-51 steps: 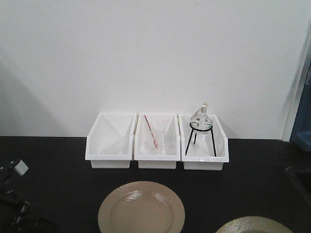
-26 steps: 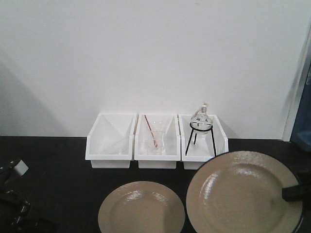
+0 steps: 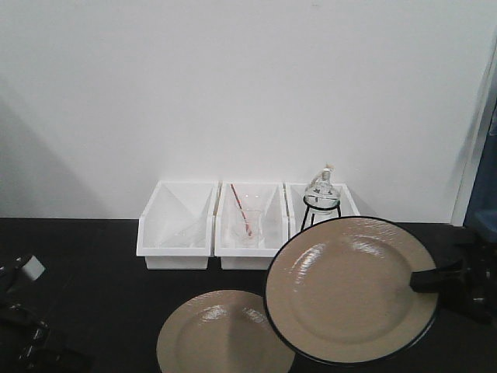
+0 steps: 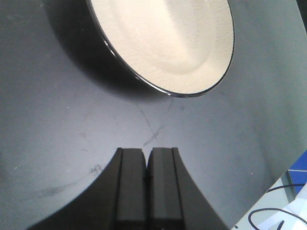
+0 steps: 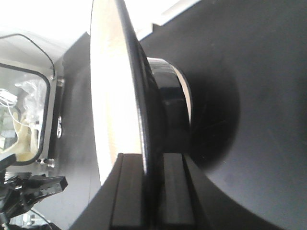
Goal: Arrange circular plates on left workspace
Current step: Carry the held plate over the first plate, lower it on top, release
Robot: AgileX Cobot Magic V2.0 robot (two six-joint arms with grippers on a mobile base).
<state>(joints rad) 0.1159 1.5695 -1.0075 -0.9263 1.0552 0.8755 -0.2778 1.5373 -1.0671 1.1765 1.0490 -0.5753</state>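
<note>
One beige plate (image 3: pixel 225 338) lies flat on the black countertop (image 3: pixel 93 272) at front centre; it also shows in the left wrist view (image 4: pixel 168 38). My right gripper (image 3: pixel 419 281) is shut on the rim of the second beige plate (image 3: pixel 349 287) and holds it tilted above the counter, its left edge overlapping the lying plate. In the right wrist view the held plate (image 5: pixel 112 91) stands edge-on between the fingers (image 5: pixel 128 191). My left gripper (image 4: pixel 147 158) is shut and empty, just above the counter near the lying plate; its arm shows at the front view's lower left (image 3: pixel 23 334).
Three white bins stand in a row against the back wall: the left bin (image 3: pixel 177 225), the middle bin (image 3: pixel 248 225) with a glass beaker and red rod, and the right bin (image 3: pixel 345 203) with a flask on a black tripod. The counter edge (image 4: pixel 268 191) lies near my left gripper.
My right gripper has lifted the second plate from the front right edge and carried it up and leftward. The plate now hides much of the right bin. The left arm has not moved.
</note>
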